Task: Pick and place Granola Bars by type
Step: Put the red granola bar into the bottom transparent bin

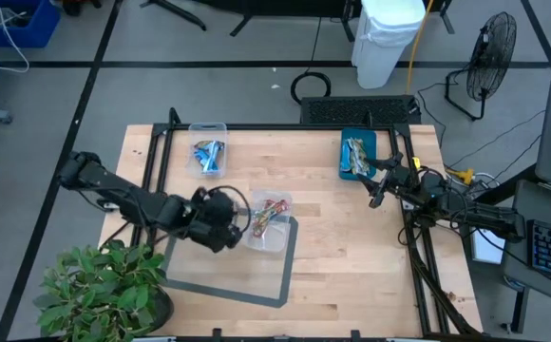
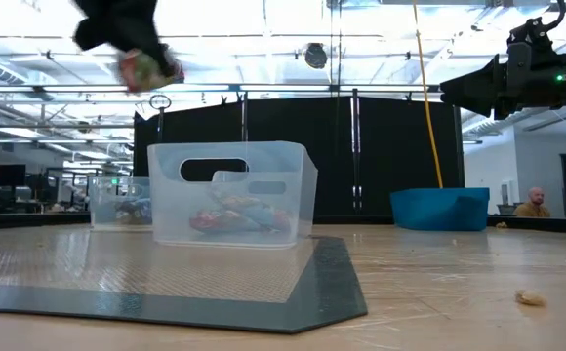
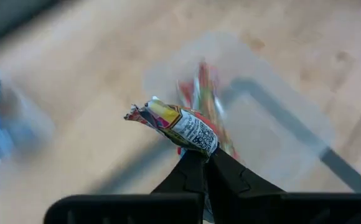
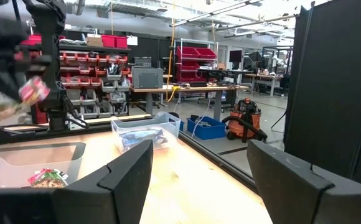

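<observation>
The left hand [image 3: 202, 163] is clamped on one red-and-green granola bar [image 3: 179, 126], pinching the wrapper at one end so the rest sticks out past the fingertips. In the high view that hand [image 1: 240, 226] hangs above the bench [image 1: 351, 256], just beside the near clear tub [image 1: 271, 220], which stands on the corner of a grey mat [image 1: 247, 275]. The low view shows the held bar [image 2: 149, 68] well above the tub's rim [image 2: 232, 148], so it is carried, not yet released.

The tub already holds other red-and-green bars [image 2: 226, 216]. A second clear tub [image 1: 208, 152] at the far edge holds the blue bars [image 1: 209, 155], and a teal tray [image 1: 358, 155] at the far right holds what look like the tan-gold bars [image 1: 355, 156], though they are too small to tell for sure.

The step in hand appears to be the placing of a red-and-green bar with its kind. The next move would call for centring the hand over the near tub's opening, lowering it inside the walls, then letting the fingers part so the bar drops clear of the rim.

The right hand [image 1: 378, 189] waits over the bench near the teal tray, its fingers [image 4: 115, 180] spread apart and holding nothing.
</observation>
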Robot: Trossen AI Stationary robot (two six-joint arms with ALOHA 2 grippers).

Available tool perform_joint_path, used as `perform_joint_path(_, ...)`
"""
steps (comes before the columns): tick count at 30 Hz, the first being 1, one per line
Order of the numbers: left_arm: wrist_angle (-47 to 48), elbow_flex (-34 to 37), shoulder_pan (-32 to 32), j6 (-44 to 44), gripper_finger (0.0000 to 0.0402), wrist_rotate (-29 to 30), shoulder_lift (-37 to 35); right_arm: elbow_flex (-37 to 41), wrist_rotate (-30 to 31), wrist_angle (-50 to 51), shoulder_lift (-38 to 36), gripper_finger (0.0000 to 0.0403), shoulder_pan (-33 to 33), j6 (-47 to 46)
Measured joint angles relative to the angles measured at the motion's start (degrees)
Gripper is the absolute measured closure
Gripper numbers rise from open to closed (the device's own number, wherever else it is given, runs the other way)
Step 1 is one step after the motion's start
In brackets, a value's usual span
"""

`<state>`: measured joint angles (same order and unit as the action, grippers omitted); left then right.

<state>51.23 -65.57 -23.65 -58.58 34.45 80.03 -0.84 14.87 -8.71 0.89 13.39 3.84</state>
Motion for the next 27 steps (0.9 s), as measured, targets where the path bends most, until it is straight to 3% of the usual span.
perform_joint_path(5,-4.84,-1.75,5.27,15.43,0.0394,3.02,0.07,0.02,0.00,0.00,-0.01,0.0151,0.02,0.01)
perform_joint_path(14,-21.62,-0.85,15.57,35.08,0.0396,-11.37,3.43,0.00,0.00,0.00,0.00,0.0151,0.00,-0.01)
perform_joint_path(20,-26.16,-0.84,19.12,42.53,0.0396,-18.60,7.45,0.01,0.00,0.02,-0.01,0.0151,0.01,0.00)
perform_joint_path(27,-29.66,-0.78,21.18,43.10,0.0396,-24.39,13.28,0.01,0.02,0.02,0.00,0.0151,0.00,0.00)
